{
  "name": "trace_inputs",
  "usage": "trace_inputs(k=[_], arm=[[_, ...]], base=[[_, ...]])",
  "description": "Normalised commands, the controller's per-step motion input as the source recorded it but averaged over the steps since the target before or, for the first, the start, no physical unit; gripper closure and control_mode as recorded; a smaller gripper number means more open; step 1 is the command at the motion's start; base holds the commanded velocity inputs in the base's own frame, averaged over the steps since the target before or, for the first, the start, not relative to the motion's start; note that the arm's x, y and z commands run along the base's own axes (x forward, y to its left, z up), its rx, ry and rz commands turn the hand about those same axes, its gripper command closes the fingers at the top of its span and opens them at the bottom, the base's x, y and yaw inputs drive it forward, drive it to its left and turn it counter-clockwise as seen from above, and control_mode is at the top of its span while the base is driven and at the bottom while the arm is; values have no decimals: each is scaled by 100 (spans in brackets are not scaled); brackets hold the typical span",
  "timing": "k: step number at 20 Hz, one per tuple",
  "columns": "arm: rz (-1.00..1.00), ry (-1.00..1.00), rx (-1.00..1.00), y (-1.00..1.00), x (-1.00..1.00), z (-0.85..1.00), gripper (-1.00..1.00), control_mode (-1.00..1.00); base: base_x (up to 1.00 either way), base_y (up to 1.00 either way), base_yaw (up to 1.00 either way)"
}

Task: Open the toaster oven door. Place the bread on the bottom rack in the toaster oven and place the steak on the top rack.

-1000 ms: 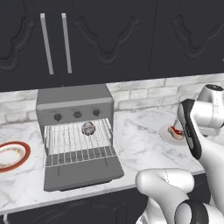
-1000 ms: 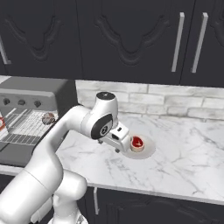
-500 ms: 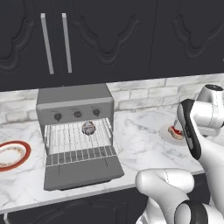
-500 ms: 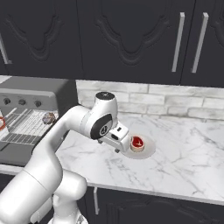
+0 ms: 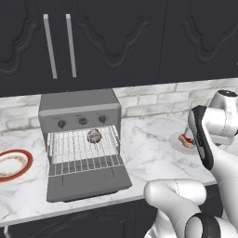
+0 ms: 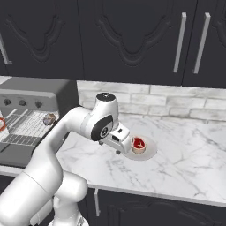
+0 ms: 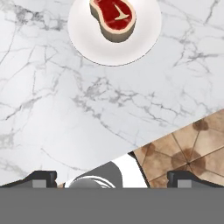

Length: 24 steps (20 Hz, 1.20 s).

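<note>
The boxy matte grey toaster oven stands on the white marble counter below the dark cabinets, and the flat grey toaster oven door is folded down toward the front, so the inside is exposed. A wire rack is pulled partly out over the door, and the small round brownish-grey bread sits on it near the back of the oven; from the right base view the same lump shows on the rack. The small flat red steak with pale edging lies on a round white plate on the counter, well apart from the oven to its right. The two-finger gripper is released, with its dark finger tips spread wide and nothing between them; it hangs above the bare marble near the counter edge, close to the plate but not touching it. In the right base view the gripper is just beside the steak. A second plate with a red rim lies on the counter left of the oven.
</note>
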Motion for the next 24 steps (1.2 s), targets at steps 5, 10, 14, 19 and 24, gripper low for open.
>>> trace_inputs(k=[5, 10, 14, 19, 24], arm=[[0, 0, 0, 0, 0, 0, -100, -100], [0, 1, -3, 0, -1, -4, -100, -100], [10, 0, -4, -3, -12, -23, -100, -100], [14, -3, -2, -12, 1, -7, -100, -100], [27, -3, 0, -16, 15, 0, -100, -100]], base=[[0, 0, 0], [0, 0, 0], [0, 0, 0], [0, 0, 0], [0, 0, 0]])
